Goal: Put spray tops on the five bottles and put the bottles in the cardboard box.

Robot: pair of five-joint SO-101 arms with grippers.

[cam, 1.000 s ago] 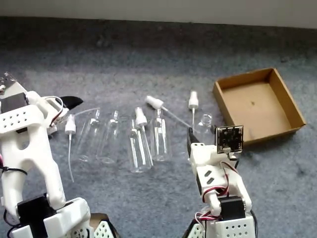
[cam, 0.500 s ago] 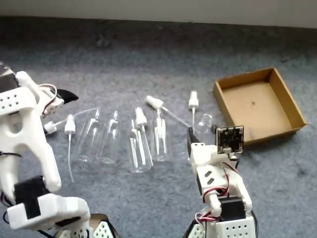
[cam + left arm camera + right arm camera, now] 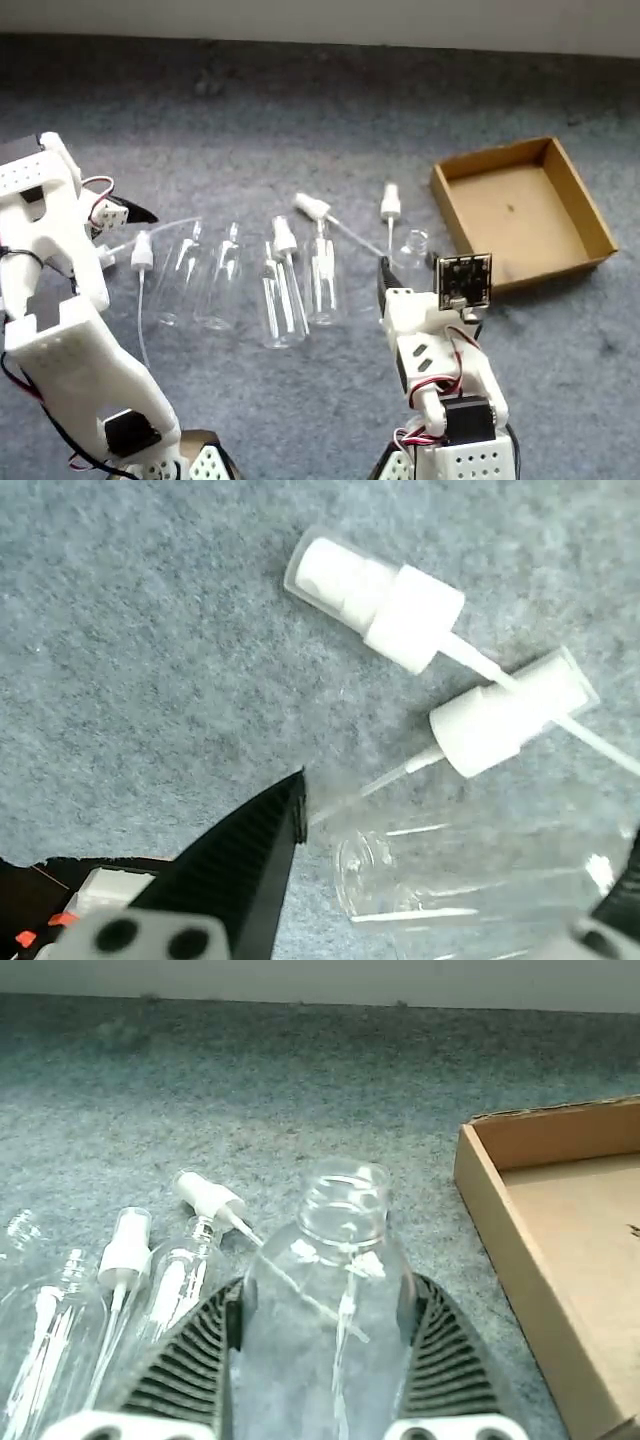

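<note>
1. At the far left, the left gripper (image 3: 465, 825) hangs low over the grey mat (image 3: 300, 110) with its jaws apart. I'd say it is set that way to close on a top.
2. Right under it lie two spray tops (image 3: 375, 595), side by side and almost touching, with one thin tube trailing towards the nearest bottle and the other back towards the arms' side. They are the pieces closest to that arm, so they look like the natural first pick.
3. Next comes a row of four clear bottles (image 3: 280, 295), all on their sides, uncapped, with their necks pointing away from the arms. Three more tops (image 3: 312, 207) lie loose around the far end of the row. Nothing is assembled yet, so the task is at its start.
4. The right gripper (image 3: 325, 1310) is clamped on the fifth bottle (image 3: 330, 1250), one finger on each flank. The open neck faces forward, probably so the other arm can push a top in. I cannot tell whether the bottle rests on the mat.
5. Farthest right sits the cardboard box (image 3: 495, 158), near the held bottle, and every bottle is outside it.
</note>
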